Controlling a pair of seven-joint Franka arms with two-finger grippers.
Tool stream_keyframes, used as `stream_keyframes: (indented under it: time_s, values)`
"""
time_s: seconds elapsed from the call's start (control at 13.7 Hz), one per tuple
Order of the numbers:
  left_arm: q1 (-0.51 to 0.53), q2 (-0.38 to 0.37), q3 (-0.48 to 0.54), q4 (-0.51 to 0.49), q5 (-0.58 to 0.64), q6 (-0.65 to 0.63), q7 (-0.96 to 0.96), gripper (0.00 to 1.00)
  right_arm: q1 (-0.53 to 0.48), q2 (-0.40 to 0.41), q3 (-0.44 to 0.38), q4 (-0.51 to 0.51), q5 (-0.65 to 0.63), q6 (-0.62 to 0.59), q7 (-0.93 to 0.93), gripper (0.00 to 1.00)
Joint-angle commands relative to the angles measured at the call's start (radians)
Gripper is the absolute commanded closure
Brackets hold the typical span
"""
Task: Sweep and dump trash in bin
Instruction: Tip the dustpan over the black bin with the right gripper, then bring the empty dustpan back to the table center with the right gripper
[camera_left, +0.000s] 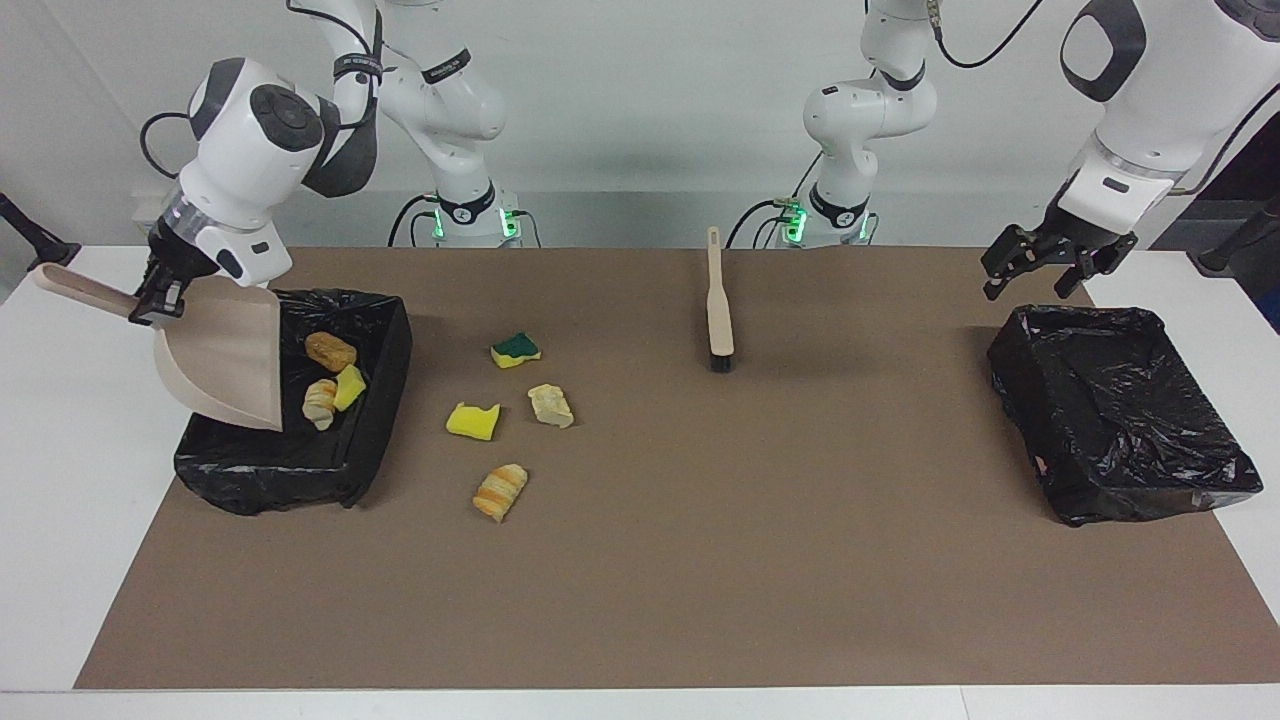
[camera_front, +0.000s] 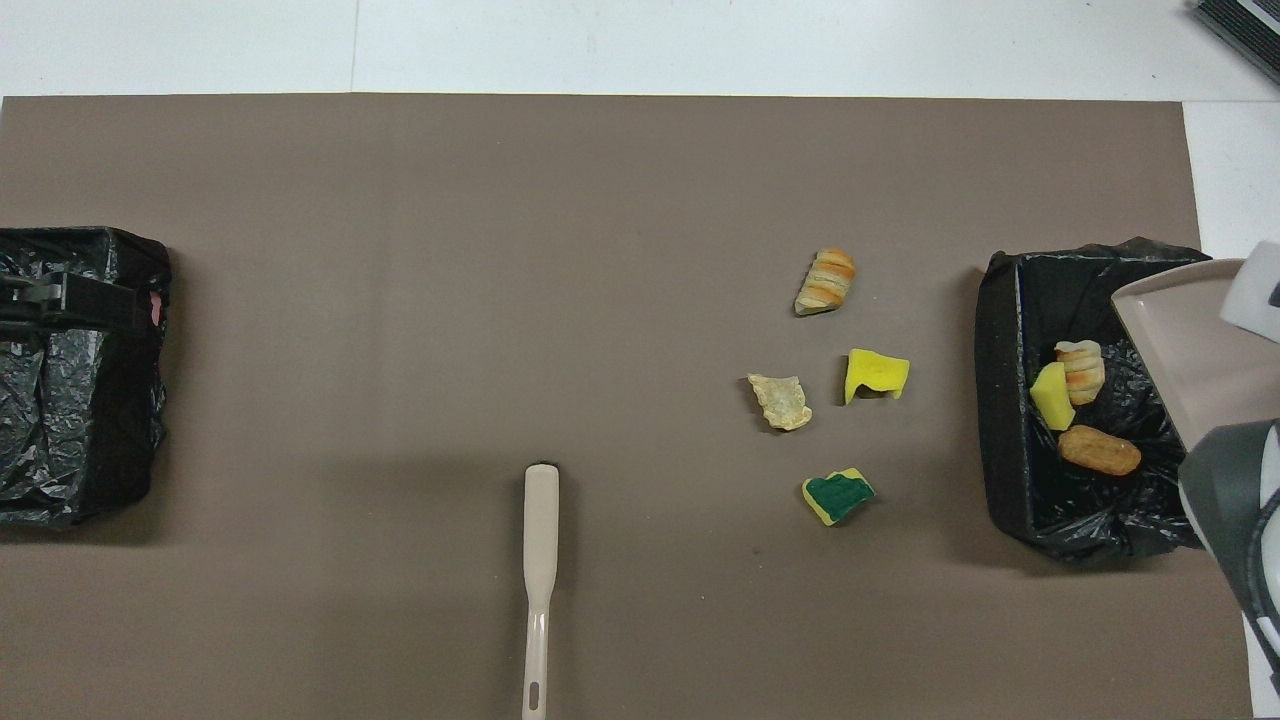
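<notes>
My right gripper (camera_left: 160, 290) is shut on the handle of the beige dustpan (camera_left: 225, 355), which hangs tilted, mouth down, over the black-lined bin (camera_left: 385, 400) at the right arm's end; both show in the overhead view, the dustpan (camera_front: 1185, 340) and the bin (camera_front: 1000, 400). Three trash pieces lie in this bin: a brown chunk (camera_left: 330, 350), a yellow sponge piece (camera_left: 349, 387) and a striped bread chunk (camera_left: 319, 402). Several more lie on the mat beside it: a green-topped sponge (camera_left: 516, 349), a yellow sponge (camera_left: 472, 421), a pale chunk (camera_left: 551, 405) and a striped chunk (camera_left: 500, 491). My left gripper (camera_left: 1040, 265) is open and empty.
The beige brush (camera_left: 718, 305) lies on the brown mat mid-table, near the robots, bristles pointing away from them. A second black-lined bin (camera_left: 1120, 420) stands at the left arm's end, under the left gripper (camera_front: 50, 300). White table borders the mat.
</notes>
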Motion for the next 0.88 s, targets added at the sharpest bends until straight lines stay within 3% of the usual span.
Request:
stream_keyframes:
  time_s: [0.0,0.29,0.51,0.8]
  values:
    - [-0.007,0.005,0.003,0.027,0.023,-0.033,0.01,0.0,-0.004,-0.012,0.007,0.048,0.0,-0.031,0.04,1.0]
    - [-0.007,-0.038,0.003,0.032,0.014,-0.035,0.008,0.0,0.054,0.005,0.016,0.103,0.087,-0.074,0.194,1.0]
    - [-0.004,-0.052,0.004,0.03,0.015,-0.032,0.011,0.0,0.085,0.022,0.016,0.123,0.251,-0.073,0.318,1.0]
    - [-0.007,-0.086,0.009,-0.016,0.006,-0.033,0.011,0.0,0.227,0.126,0.018,0.23,0.353,-0.103,0.579,1.0]
